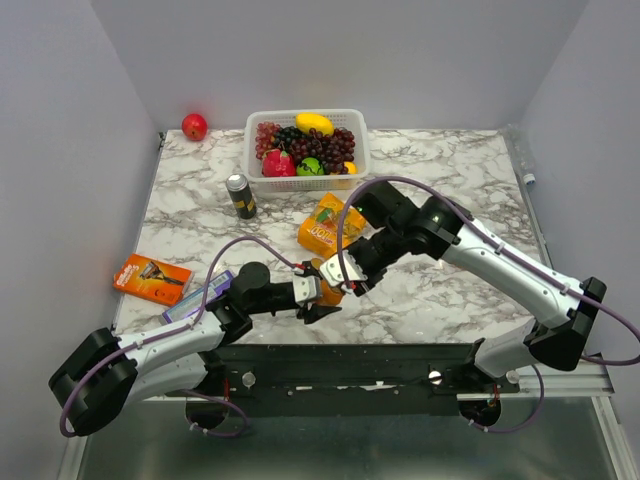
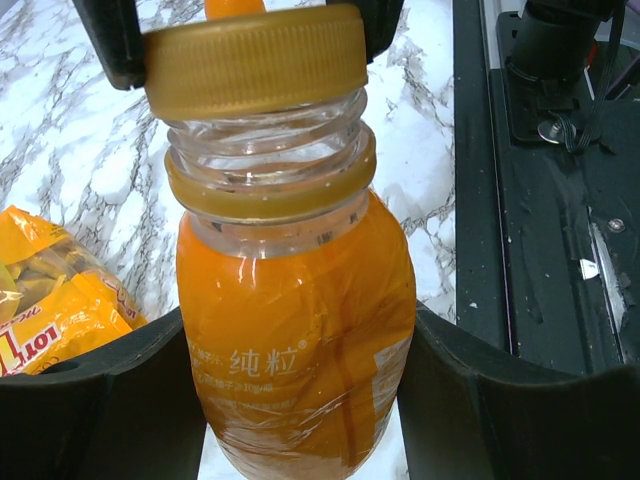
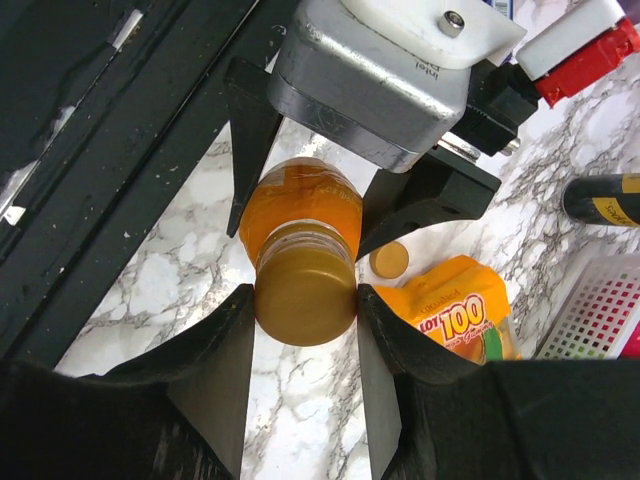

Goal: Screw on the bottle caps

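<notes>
My left gripper [image 2: 300, 400] is shut on an orange juice bottle [image 2: 295, 330] and holds it by its body just above the table's near edge. My right gripper [image 3: 305, 300] is shut on a golden-orange cap [image 3: 305, 295]. The cap [image 2: 255, 60] sits on top of the bottle's neck, slightly tilted, with clear threads showing below it. In the top view both grippers meet at the bottle [image 1: 330, 293]. A second golden-orange cap [image 3: 390, 260] lies flat on the marble beside the bottle. The other two bottles and the white cap are out of view.
An orange snack bag [image 1: 325, 225] lies just behind the grippers. A dark can [image 1: 240, 196] and a white fruit basket [image 1: 306, 118] stand further back. An orange box [image 1: 150, 278] lies at the left, and a red apple [image 1: 194, 126] sits in the far left corner.
</notes>
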